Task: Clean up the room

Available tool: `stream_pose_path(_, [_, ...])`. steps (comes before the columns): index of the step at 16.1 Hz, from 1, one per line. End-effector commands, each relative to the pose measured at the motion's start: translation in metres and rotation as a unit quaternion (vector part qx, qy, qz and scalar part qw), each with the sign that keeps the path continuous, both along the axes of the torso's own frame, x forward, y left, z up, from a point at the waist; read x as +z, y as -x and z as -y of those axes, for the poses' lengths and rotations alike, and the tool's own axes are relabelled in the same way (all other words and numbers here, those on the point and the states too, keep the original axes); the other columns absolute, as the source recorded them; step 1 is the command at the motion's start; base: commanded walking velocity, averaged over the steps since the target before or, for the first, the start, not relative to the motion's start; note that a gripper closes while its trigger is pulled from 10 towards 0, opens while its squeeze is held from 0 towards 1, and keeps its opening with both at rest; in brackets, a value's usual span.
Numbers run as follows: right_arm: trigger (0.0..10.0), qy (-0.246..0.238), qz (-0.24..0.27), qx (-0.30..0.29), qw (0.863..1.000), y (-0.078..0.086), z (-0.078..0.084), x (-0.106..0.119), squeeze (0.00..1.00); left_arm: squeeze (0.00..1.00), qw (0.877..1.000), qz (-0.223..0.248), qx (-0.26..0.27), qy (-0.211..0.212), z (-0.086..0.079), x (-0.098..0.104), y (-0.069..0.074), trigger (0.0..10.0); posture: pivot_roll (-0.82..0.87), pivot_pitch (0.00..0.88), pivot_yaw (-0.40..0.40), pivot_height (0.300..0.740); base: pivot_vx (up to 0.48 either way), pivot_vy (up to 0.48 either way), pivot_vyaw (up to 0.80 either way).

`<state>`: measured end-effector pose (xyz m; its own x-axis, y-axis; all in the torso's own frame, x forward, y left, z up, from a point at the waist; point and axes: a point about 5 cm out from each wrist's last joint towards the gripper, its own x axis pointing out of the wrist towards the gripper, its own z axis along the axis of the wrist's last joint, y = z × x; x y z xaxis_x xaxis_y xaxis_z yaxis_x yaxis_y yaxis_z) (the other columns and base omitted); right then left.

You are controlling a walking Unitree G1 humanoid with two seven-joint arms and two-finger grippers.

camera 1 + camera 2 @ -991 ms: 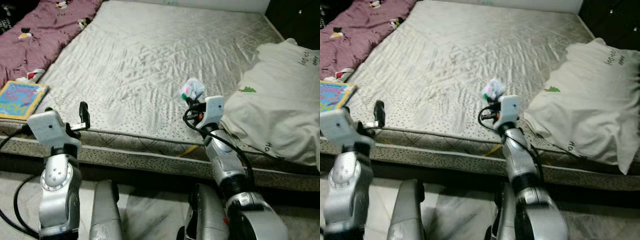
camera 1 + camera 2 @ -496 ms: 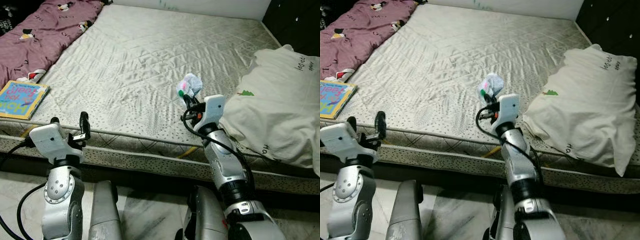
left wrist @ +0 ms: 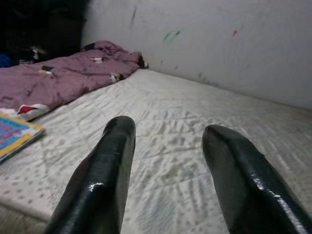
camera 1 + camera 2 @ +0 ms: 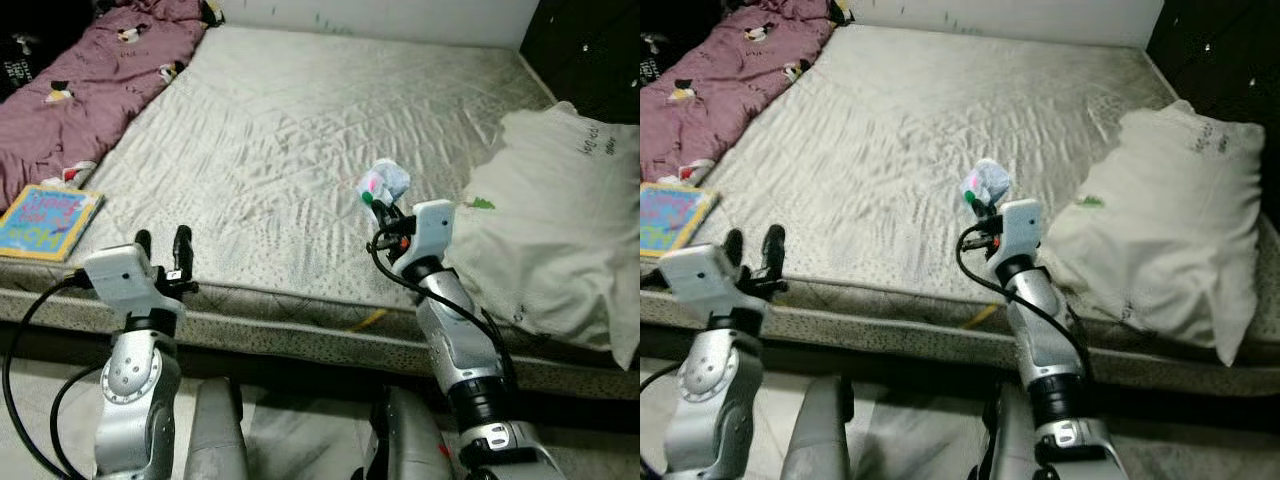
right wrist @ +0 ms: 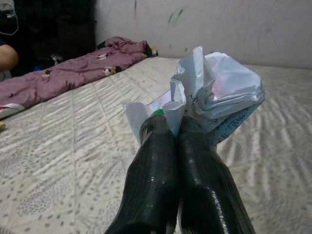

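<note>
right gripper [image 4: 385,210] pinches a crumpled wrapper [image 4: 381,181] mid-frame, so one scrap's picked up; left gripper [image 4: 160,243] spread, empty; book [image 4: 42,208] at left still waits.

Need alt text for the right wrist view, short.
The right end effector is shut on a crumpled white wrapper, held above a bare quilted mattress. A purple blanket lies along the mattress's left side, with a marked white wall behind.

Mattress [image 4: 300,150]: grey-white, quilted, speckled edge. Blanket [image 4: 85,85]: mauve, cartoon print. Book [image 4: 45,222]: blue, yellow-bordered. Pillow [image 4: 560,235]: cream. Crumpled paper [image 5: 219,92]: white, green and pink marks.
</note>
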<state>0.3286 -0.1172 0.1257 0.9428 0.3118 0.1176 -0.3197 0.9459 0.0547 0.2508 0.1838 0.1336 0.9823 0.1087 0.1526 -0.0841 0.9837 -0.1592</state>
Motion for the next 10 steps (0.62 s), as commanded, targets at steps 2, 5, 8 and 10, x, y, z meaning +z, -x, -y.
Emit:
stream_pose_path(2, [10.0, 0.007, 0.003, 0.009, 1.000, -0.0002, 0.0002, 0.0050, 0.00, 0.00, 1.000, -0.012, 0.000, 0.003, 0.0015, -0.0039, -0.0027, 10.0, 0.13, 0.000, -0.083, 0.660, 0.000, 0.000, 0.00])
stream_pose_path(5, [10.0, 0.010, -0.003, 0.014, 1.000, -0.0005, -0.0006, 0.0053, 0.00, 1.00, 1.000, -0.001, -0.007, 0.025, 0.0053, -0.0035, -0.0025, 10.0, 0.13, 0.000, -0.087, 0.694, 0.000, 0.000, 0.00])
stream_pose_path(8, [10.0, 0.013, -0.003, 0.011, 1.000, -0.0013, -0.0003, 0.0062, 0.00, 1.00, 0.999, 0.001, -0.019, 0.028, 0.0065, -0.0028, -0.0051, 10.0, 0.12, 0.000, -0.078, 0.698, 0.000, 0.000, 0.00])
stream_pose_path(10, [10.0, 0.020, 0.001, 0.006, 1.000, -0.0020, 0.0005, 0.0070, 0.00, 1.00, 0.999, 0.004, -0.025, 0.026, 0.0081, -0.0017, -0.0071, 10.0, 0.12, 0.000, -0.074, 0.728, 0.000, 0.000, 0.00])
